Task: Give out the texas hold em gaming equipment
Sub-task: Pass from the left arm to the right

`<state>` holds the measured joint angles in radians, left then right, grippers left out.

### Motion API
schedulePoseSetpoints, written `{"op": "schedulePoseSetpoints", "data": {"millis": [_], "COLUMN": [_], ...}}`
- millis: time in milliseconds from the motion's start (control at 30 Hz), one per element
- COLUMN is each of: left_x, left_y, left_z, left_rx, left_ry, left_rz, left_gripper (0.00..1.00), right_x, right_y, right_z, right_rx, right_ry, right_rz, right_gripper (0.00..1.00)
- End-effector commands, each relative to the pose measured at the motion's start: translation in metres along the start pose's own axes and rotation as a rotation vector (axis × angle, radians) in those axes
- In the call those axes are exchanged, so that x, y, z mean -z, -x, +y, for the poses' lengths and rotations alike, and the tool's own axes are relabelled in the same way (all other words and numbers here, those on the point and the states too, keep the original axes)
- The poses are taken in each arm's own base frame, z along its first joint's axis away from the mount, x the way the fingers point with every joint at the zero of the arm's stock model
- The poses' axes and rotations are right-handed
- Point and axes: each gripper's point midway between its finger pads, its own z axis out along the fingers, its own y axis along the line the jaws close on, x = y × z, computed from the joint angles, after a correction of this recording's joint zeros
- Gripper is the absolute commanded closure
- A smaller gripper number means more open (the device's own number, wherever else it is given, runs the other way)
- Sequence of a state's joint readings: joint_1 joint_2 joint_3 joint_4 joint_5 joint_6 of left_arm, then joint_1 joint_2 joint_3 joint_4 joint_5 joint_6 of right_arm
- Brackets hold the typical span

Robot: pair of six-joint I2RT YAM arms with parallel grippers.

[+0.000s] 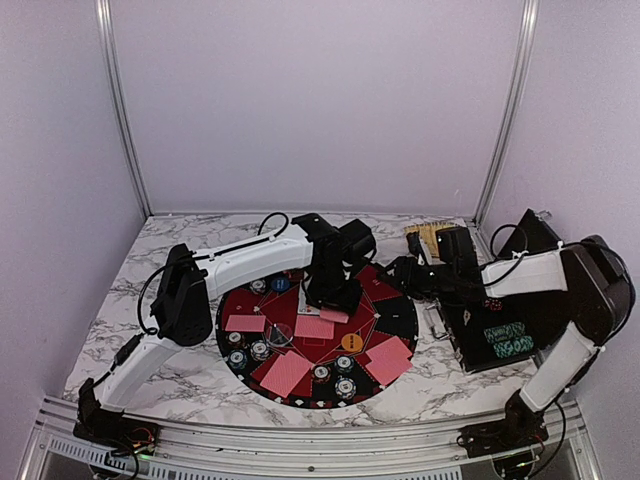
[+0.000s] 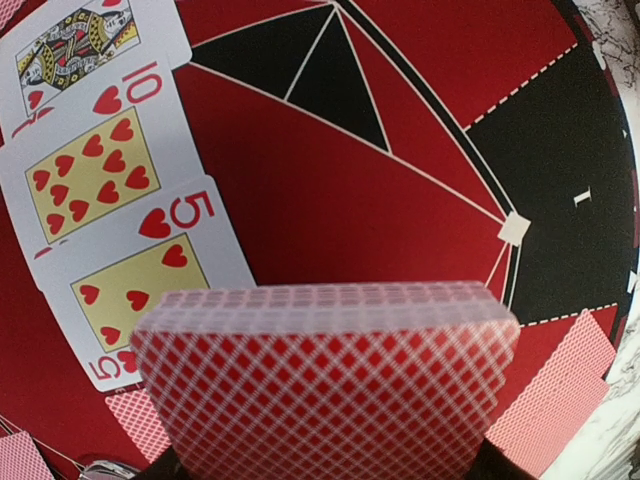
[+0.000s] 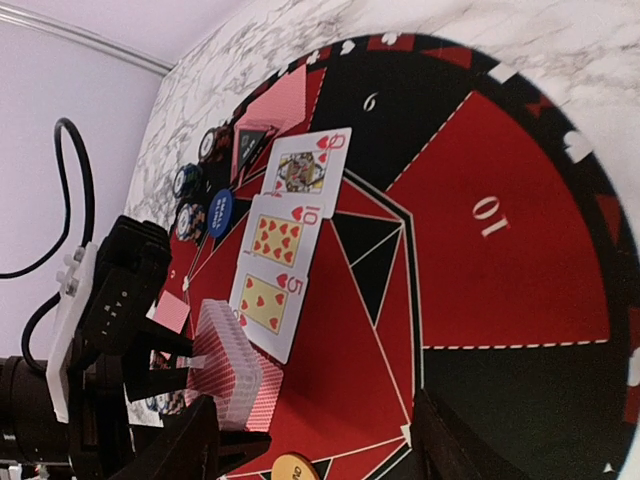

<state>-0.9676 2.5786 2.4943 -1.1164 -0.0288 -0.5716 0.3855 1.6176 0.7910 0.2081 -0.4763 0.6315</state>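
My left gripper [image 1: 332, 303] hovers over the middle of the round mat [image 1: 396, 300], shut on a deck of red-backed playing cards [image 2: 325, 385]; its fingers are almost hidden behind the deck. Three face-up hearts lie in a row beside it: a queen [image 3: 300, 172], a ten [image 3: 275, 240] and a five [image 3: 262, 305]. My right gripper [image 3: 320, 450] is low over the mat's right part, open with nothing between its fingers. Face-down cards [image 1: 285, 373] and chip stacks [image 1: 258, 349] ring the mat. A blue button [image 1: 280, 284] and an orange button [image 1: 351, 341] lie there too.
A black case [image 1: 510, 320] with chips inside stands open at the right of the mat, under my right arm. A wooden rack [image 1: 420, 235] is at the back. Marble tabletop [image 1: 170, 260] shows left of and behind the mat.
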Motion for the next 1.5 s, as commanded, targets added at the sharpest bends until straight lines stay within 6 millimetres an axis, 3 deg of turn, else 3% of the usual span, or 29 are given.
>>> {"op": "schedulePoseSetpoints", "data": {"millis": [0, 433, 733, 1000, 1133, 1233, 1467], "left_x": [0.013, 0.028, 0.040, 0.053, 0.059, 0.065, 0.080], "left_y": [0.003, 0.007, 0.011, 0.013, 0.013, 0.014, 0.012], "left_z": [-0.004, -0.023, -0.025, -0.024, -0.021, -0.016, 0.011], "left_rx": [0.029, 0.013, 0.004, -0.013, -0.020, -0.018, -0.003], "left_ry": [-0.021, -0.104, -0.118, -0.119, -0.111, -0.104, -0.055], "left_rz": [-0.006, -0.026, -0.050, -0.070, -0.080, -0.092, -0.116], "left_gripper": [0.64, 0.63, 0.63, 0.63, 0.60, 0.50, 0.13], "right_x": [-0.006, -0.025, -0.045, -0.056, -0.056, -0.056, -0.048], "right_y": [-0.001, -0.026, -0.039, -0.038, -0.033, -0.029, -0.006], "right_z": [0.026, 0.049, 0.054, 0.063, 0.065, 0.067, 0.056], "right_rx": [-0.049, -0.154, -0.197, -0.203, -0.207, -0.212, -0.237], "right_ry": [0.202, 0.421, 0.429, 0.450, 0.454, 0.461, 0.450], "right_rz": [0.035, 0.169, 0.223, 0.229, 0.216, 0.208, 0.156], "right_gripper": [0.35, 0.35, 0.44, 0.60, 0.80, 1.00, 1.00]}}
